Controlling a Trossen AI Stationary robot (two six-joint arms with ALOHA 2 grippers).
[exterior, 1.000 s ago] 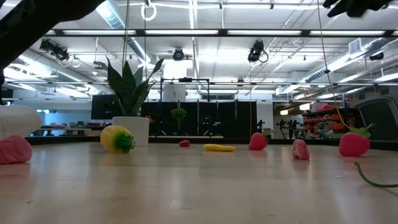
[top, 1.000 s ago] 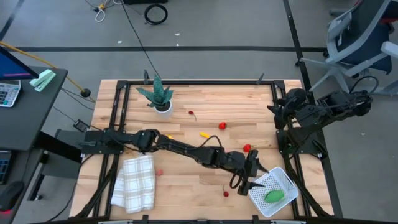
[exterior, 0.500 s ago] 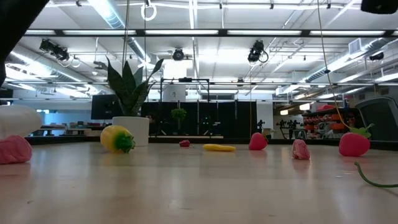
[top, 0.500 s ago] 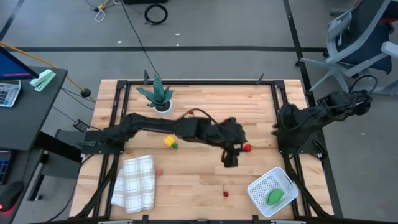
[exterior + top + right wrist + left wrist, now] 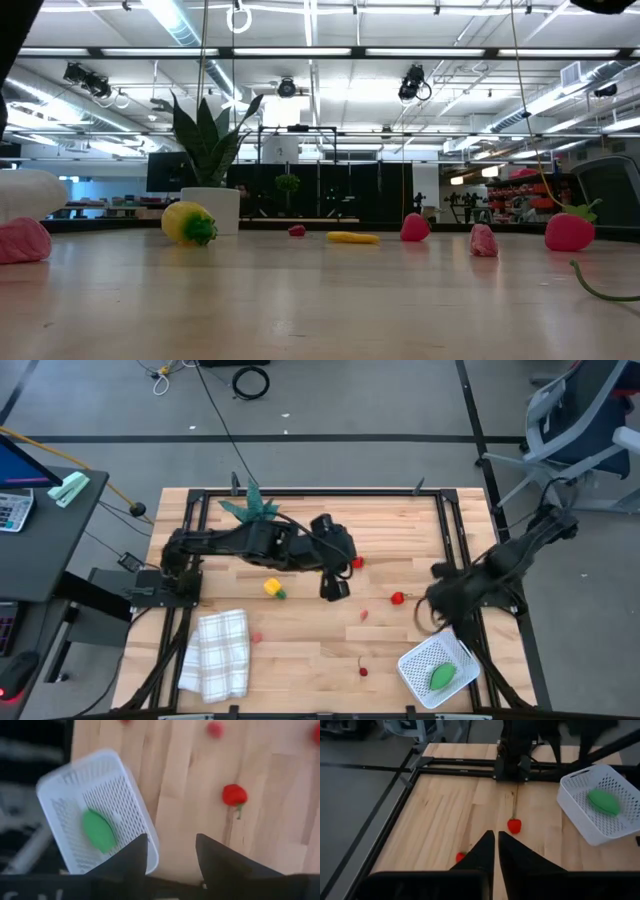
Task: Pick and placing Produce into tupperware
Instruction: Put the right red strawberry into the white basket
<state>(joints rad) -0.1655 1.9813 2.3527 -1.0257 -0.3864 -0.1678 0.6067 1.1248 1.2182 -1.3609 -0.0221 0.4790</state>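
The white tupperware (image 5: 440, 660) stands at the table's near right with a green produce piece (image 5: 438, 677) lying in it. It also shows in the right wrist view (image 5: 75, 795) and the left wrist view (image 5: 620, 822). A yellow produce piece (image 5: 272, 589) and small red pieces (image 5: 397, 598) (image 5: 357, 562) (image 5: 363, 671) lie on the wood. My left gripper (image 5: 335, 588) is shut and empty above the table's middle, its fingers together in the left wrist view (image 5: 495, 840). My right gripper (image 5: 435, 600) is open and empty just far of the tupperware, as its wrist view (image 5: 170, 845) shows.
A green potted plant (image 5: 250, 508) stands at the far left, partly behind my left arm. A white checked folded cloth (image 5: 215, 650) lies at the near left. A black frame (image 5: 300, 492) edges the table. In the low view, a yellow banana-like piece (image 5: 352, 238) lies mid-table.
My left gripper has swung away from the tupperware, up the table toward the far left, to the middle. My right arm has come from the table's right edge toward the near side, close to the tupperware. The green piece stays in the tupperware.
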